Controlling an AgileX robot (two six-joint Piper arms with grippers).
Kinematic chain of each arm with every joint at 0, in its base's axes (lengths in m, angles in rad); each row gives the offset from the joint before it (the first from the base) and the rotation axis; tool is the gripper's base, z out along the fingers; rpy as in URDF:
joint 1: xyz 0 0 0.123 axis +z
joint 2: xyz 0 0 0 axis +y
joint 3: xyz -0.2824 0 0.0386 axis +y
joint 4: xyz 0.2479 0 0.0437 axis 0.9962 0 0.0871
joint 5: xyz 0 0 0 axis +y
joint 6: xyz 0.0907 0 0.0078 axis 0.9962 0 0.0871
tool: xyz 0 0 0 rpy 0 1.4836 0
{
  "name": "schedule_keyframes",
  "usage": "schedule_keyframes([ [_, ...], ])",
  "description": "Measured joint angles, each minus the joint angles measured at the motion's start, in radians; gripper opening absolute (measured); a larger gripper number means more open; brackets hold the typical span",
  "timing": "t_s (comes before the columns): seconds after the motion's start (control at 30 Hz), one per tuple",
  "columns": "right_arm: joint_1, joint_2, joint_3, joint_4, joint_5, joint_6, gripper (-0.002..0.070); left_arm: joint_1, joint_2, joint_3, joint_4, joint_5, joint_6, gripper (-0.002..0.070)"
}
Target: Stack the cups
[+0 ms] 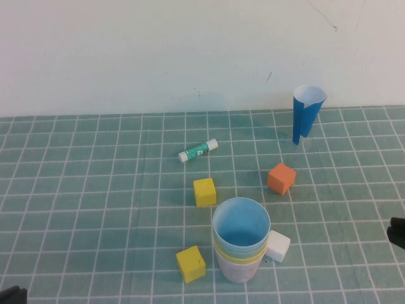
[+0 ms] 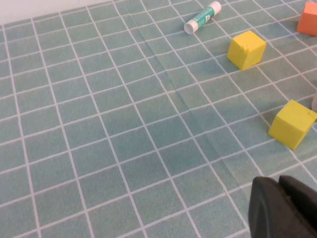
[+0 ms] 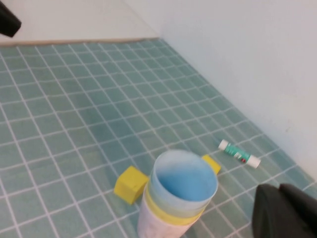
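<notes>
The cups stand nested in one upright stack at the front middle of the green grid mat. The light blue cup (image 1: 241, 229) is on top, a yellow cup's rim (image 1: 239, 256) shows under it, and the pink cup (image 1: 237, 272) is at the bottom. I cannot tell a pale green cup apart in the stack. The right wrist view shows the stack too: blue cup (image 3: 183, 181), yellow rim (image 3: 166, 213). My left gripper (image 1: 12, 295) (image 2: 278, 181) is shut and empty at the front left corner. My right gripper (image 1: 397, 232) (image 3: 280, 187) is shut and empty at the right edge.
A white cube (image 1: 278, 246) touches the stack's right side. One yellow cube (image 1: 190, 263) lies front left of the stack, another (image 1: 204, 191) behind it. An orange cube (image 1: 281, 178), a glue stick (image 1: 198, 150) and a dark-blue paper cone (image 1: 308, 111) are farther back.
</notes>
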Motion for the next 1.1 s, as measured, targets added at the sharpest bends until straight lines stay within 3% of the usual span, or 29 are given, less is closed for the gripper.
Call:
schedule_keyframes([
  [0.33, 0.0, 0.0, 0.065, 0.008, 0.006, 0.0, -0.0001, 0.0, 0.0, 0.0, 0.0, 0.0, -0.002, -0.0002],
  [0.5, 0.0, 0.0, 0.069, 0.096, 0.01, -0.002, -0.0001, 0.0, 0.0, 0.002, 0.0, 0.0, -0.002, -0.0002],
  [0.67, 0.0, 0.0, 0.128, -0.01, -0.096, 0.03, -0.0001, 0.0, 0.0, 0.002, 0.0, 0.0, -0.002, -0.0002],
  [0.9, 0.0, -0.002, 0.259, -0.031, -0.137, 0.039, -0.0001, 0.0, 0.0, 0.002, 0.0, 0.0, -0.002, -0.0002],
  [1.1, -0.007, -0.145, 0.408, -0.101, -0.279, 0.122, -0.0001, 0.0, 0.0, 0.002, 0.0, 0.0, -0.004, -0.0002],
])
